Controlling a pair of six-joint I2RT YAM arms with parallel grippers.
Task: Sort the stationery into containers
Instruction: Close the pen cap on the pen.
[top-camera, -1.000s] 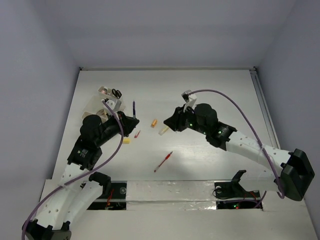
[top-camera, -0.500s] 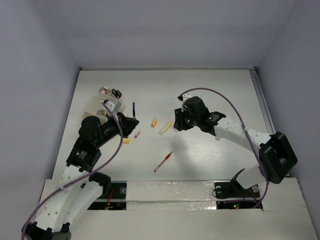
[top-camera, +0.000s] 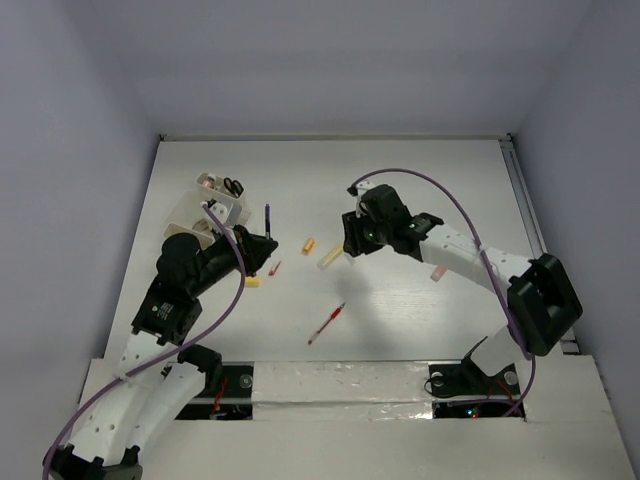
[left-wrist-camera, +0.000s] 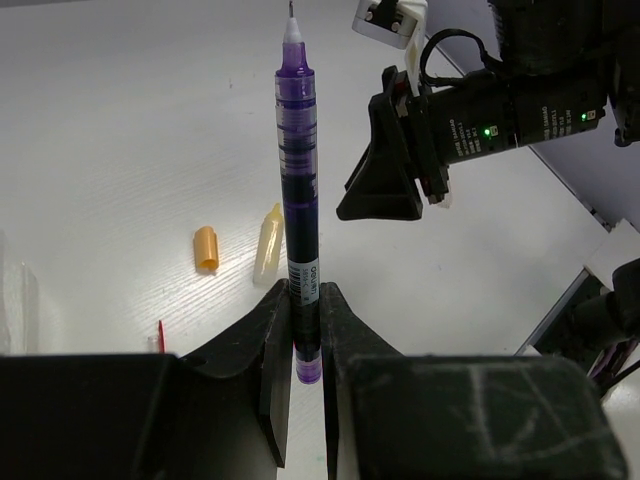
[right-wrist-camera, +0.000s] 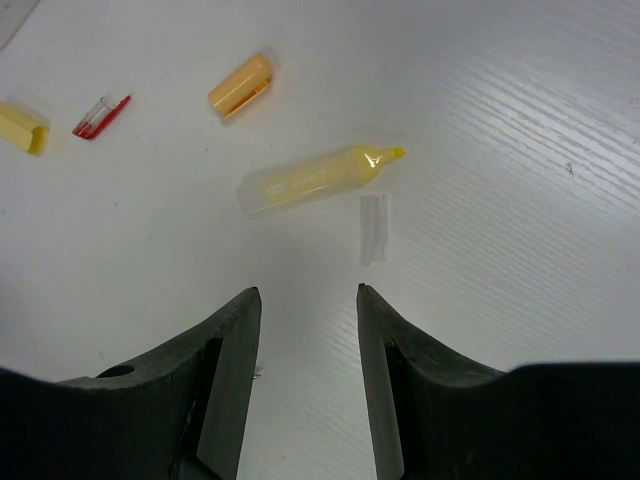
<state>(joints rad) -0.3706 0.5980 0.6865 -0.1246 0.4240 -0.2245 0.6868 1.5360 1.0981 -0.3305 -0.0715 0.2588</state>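
My left gripper (left-wrist-camera: 305, 300) is shut on a purple pen (left-wrist-camera: 300, 200), which stands up from the jaws with its tip pointing away. In the top view the pen (top-camera: 267, 215) is just right of the clear divided container (top-camera: 192, 212), which holds black-handled scissors (top-camera: 233, 186). My right gripper (right-wrist-camera: 308, 292) is open with nothing between its fingers, hovering just short of a yellow highlighter (right-wrist-camera: 310, 178) lying on the table. An orange cap (right-wrist-camera: 241, 85), a red cap (right-wrist-camera: 100, 116) and a yellow cap (right-wrist-camera: 22, 127) lie to the left beyond it.
A red pen (top-camera: 327, 323) lies on the table nearer the arm bases. A small clear piece (right-wrist-camera: 373, 228) rests beside the highlighter's tip. The right gripper (left-wrist-camera: 385, 200) shows to the right of the held pen in the left wrist view.
The right arm has folded in and its wrist has turned over the highlighter, with its jaws spreading wider. The left arm and the purple pen have stayed put.
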